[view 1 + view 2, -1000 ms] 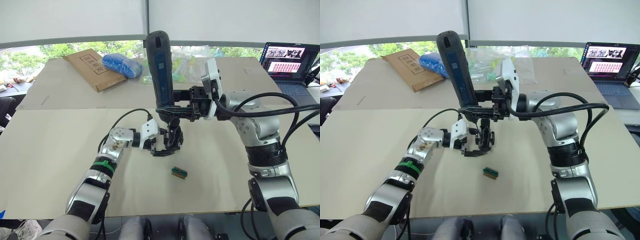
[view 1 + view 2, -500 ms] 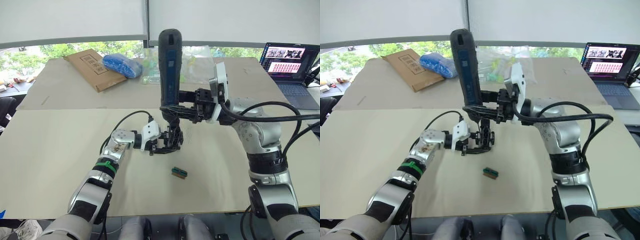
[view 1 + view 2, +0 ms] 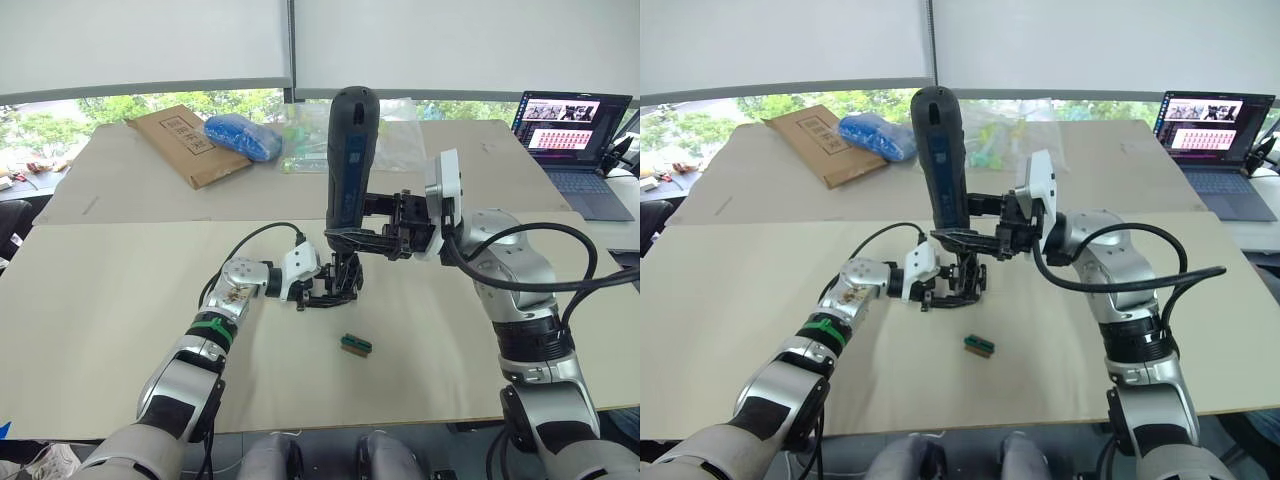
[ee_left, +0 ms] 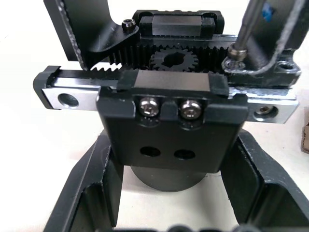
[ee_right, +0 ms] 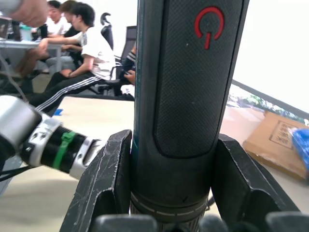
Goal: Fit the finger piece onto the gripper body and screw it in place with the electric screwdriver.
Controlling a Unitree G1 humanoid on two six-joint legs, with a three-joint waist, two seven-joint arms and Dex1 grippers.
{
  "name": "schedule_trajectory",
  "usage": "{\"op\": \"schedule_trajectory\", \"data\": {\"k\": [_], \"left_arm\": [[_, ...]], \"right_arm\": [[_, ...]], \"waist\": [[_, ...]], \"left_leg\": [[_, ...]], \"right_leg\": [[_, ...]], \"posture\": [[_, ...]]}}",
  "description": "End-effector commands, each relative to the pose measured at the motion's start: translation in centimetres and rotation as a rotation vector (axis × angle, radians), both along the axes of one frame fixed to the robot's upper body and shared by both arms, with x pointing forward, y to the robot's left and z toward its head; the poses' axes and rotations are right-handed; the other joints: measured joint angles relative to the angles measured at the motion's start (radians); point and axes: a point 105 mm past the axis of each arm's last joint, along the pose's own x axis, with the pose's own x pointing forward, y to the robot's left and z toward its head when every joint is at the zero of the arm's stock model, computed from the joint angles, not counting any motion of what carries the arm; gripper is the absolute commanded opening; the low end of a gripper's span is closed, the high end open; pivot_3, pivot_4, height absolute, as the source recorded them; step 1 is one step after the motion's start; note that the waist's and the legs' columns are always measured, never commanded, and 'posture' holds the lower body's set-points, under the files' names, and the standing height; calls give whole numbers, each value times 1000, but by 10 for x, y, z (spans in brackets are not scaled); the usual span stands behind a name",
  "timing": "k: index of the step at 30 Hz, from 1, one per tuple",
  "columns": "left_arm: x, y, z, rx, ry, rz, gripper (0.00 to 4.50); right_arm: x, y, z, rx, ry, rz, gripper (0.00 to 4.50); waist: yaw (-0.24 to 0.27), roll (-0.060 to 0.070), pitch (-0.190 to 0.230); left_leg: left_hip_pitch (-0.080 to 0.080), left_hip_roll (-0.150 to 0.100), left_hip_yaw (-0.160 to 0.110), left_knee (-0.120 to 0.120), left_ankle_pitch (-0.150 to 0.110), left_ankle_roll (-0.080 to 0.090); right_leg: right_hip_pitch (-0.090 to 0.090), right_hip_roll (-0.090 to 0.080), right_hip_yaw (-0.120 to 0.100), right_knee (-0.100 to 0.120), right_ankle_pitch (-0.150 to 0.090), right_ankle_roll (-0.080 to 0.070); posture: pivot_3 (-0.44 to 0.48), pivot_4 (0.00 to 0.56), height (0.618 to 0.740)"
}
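Both pincers clamped: screwdriver [image 3: 346, 165], gripper body [image 4: 169, 121].

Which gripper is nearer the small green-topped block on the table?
Left. The left gripper, clamped on the gripper body, sits low just up and left of the green-topped block. The right gripper holds the electric screwdriver higher above.

Office: laptop [image 3: 572, 135], seated people [image 5: 91, 53] at desks.

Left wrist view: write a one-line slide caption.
Left gripper holds gripper body; screwdriver bit sits on a screw.
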Motion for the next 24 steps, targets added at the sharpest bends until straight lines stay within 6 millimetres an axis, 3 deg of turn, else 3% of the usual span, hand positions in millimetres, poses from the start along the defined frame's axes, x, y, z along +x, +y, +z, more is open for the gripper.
{"op": "schedule_trajectory", "data": {"k": [1,11,16,24], "left_arm": [[5,2,14,-12,-57,-2,2280],[1,0,15,-28,-65,-13,2280],[-1,0,15,-36,-61,-11,2280],[-2,3,12,-29,-51,-3,2280]], "right_arm": [[14,-6,-49,-126,216,-63,1880],[20,-12,-63,-210,214,-95,1880],[31,-14,-48,-151,213,-117,1880],[25,-15,-41,-156,156,-94,1880]], "waist": [[0,0,0],[0,-4,-4],[0,-4,-4],[0,-4,-4]], "left_leg": [[0,0,0,0,0,0],[0,0,0,-1,0,0],[0,0,0,-1,0,0],[0,0,-1,-1,0,0]], "right_leg": [[0,0,0,0,0,0],[0,0,0,0,0,0],[0,0,0,0,0,0],[0,0,0,0,0,0]], "posture": [[0,150,740],[0,150,740],[0,150,740],[0,150,740]]}}
